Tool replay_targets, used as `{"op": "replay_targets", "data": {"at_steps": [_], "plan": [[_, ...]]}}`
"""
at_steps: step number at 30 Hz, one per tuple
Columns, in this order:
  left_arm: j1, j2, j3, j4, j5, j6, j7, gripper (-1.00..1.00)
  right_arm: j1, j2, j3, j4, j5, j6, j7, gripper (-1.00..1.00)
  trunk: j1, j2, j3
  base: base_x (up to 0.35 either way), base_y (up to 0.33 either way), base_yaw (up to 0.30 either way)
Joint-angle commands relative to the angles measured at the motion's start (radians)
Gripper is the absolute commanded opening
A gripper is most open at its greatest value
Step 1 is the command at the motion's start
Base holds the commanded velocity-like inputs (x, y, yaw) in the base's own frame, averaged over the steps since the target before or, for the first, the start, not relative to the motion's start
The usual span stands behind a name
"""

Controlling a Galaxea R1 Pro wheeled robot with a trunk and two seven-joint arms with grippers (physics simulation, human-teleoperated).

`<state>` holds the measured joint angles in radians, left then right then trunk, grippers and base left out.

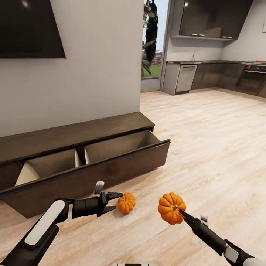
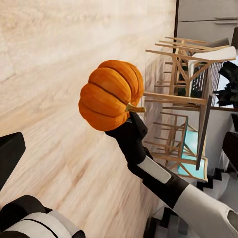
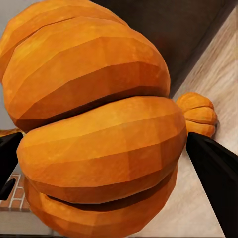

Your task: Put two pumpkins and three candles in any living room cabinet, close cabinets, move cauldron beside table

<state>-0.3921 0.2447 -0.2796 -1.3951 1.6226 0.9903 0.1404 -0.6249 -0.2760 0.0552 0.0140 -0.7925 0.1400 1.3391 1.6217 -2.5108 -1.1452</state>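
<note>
The right end effector (image 1: 181, 212) is clenched on one pumpkin (image 1: 171, 208), held up off the floor, while the left end effector (image 1: 115, 202) hangs released just beside the second pumpkin (image 1: 126, 202), which sits on the floor in front of the cabinet (image 1: 92, 129). Both drawers (image 1: 122, 146) stand open. I'd lift the held pumpkin over the front edge before lowering it, then let go. The floor to the right is open for turning.

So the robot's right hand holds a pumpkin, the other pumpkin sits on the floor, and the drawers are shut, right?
Not quite: the drawers are pulled open, as the head view shows. The right hand does hold a pumpkin, and the other pumpkin sits on the floor.
</note>
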Motion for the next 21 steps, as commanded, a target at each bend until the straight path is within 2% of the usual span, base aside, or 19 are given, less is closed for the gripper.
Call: {"op": "replay_targets", "data": {"at_steps": [1, 14, 15, 16, 17, 18, 19, 21], "plan": [[-0.001, 0.001, -0.001, -0.001, 0.011, 0.001, 0.01, 1.0, -0.001, 0.0, 0.003, 0.001, -0.008, 0.01, 0.004, -1.0, 0.0, 0.0, -0.001, 0.018, -0.013, 0.0], [-0.001, -0.001, -0.001, 0.0, 0.009, 0.0, 0.014, 1.0, -0.001, 0.0, 0.003, 0.0, -0.008, 0.009, 0.008, -1.0, 0.0, 0.0, -0.001, 0.003, -0.002, 0.0], [-0.001, -0.001, -0.001, 0.008, -0.01, -0.001, 0.015, 1.0, -0.001, -0.001, 0.003, -0.001, -0.008, 0.01, 0.016, -1.0, 0.0, 0.0, -0.001, 0.0, 0.0, 0.0], [-0.001, -0.002, 0.002, 0.021, -0.056, -0.002, 0.015, 1.0, -0.001, -0.001, 0.004, -0.003, -0.005, 0.012, 0.041, -1.0, 0.0, 0.0, -0.001, 0.0, 0.0, 0.0], [-0.002, -0.003, 0.002, 0.024, -0.076, -0.004, 0.014, 1.0, -0.001, -0.001, 0.004, -0.003, -0.003, 0.012, 0.05, -1.0, 0.0, 0.0, -0.001, 0.0, 0.0, 0.0], [-0.003, -0.009, 0.004, 0.037, -0.136, -0.019, 0.011, 1.0, -0.001, -0.001, 0.005, -0.004, -0.002, 0.019, 0.071, -1.0, 0.0, 0.0, -0.001, 0.0, 0.0, 0.0], [-0.003, -0.013, 0.004, 0.044, -0.156, -0.029, 0.01, 1.0, -0.001, -0.002, 0.005, -0.004, -0.001, 0.026, 0.075, -1.0, 0.0, 0.0, -0.001, 0.0, 0.0, 0.0], [-0.003, -0.028, 0.005, 0.082, -0.229, -0.079, 0.006, 1.0, -0.001, -0.003, 0.002, -0.009, -0.002, 0.092, 0.087, -1.0, 0.0, 0.0, -0.001, 0.0, 0.0, 0.0]]}}
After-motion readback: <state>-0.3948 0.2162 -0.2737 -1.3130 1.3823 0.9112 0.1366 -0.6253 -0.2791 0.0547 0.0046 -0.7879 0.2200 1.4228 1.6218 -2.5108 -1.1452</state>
